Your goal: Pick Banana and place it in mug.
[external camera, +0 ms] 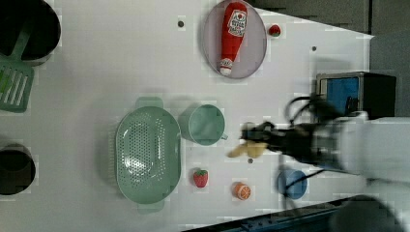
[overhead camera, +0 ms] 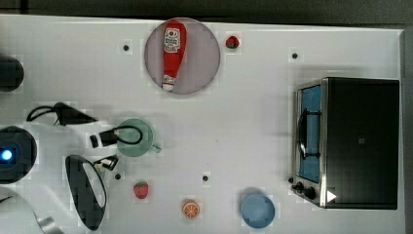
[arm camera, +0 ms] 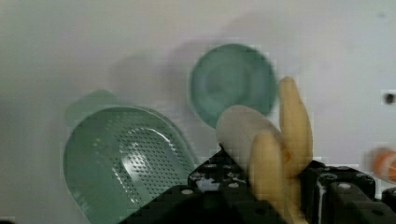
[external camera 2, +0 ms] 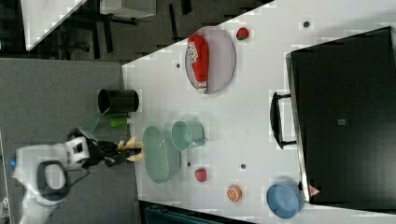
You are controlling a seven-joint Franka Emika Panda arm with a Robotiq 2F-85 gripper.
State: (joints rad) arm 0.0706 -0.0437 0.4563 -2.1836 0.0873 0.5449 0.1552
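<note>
You have the banana (arm camera: 280, 154) pinched in the gripper (external camera: 258, 141): in the wrist view the pale yellow lobes stick out from between the black fingers, pressed against it on either side, and the left view shows it hanging off the gripper's tip, clear of the table (external camera: 121, 58). What matters now is where the mug (external camera: 207, 124) lies from that load. In the left view the teal mug sits just toward the left view's left of the banana and slightly higher in the picture, with a short strip of bare table between them, its little handle pointing toward the gripper. The wrist view agrees: the mug's open mouth shows ahead of the fingers, partly overlapped by the banana's tips, so you are near the rim but, I judge, not yet centred over it. The banana's long axis runs roughly along the line from gripper to mug, so the piece points at the opening rather than across it; to my eye it is narrower than the mouth and should drop in if you carry it the rest of the way over the mug before releasing. Watch the green perforated strainer (external camera: 147, 153), which stands just beside the mug at the wrist view's left and touches or nearly touches it; straying that way would put the banana above that basket instead.
</note>
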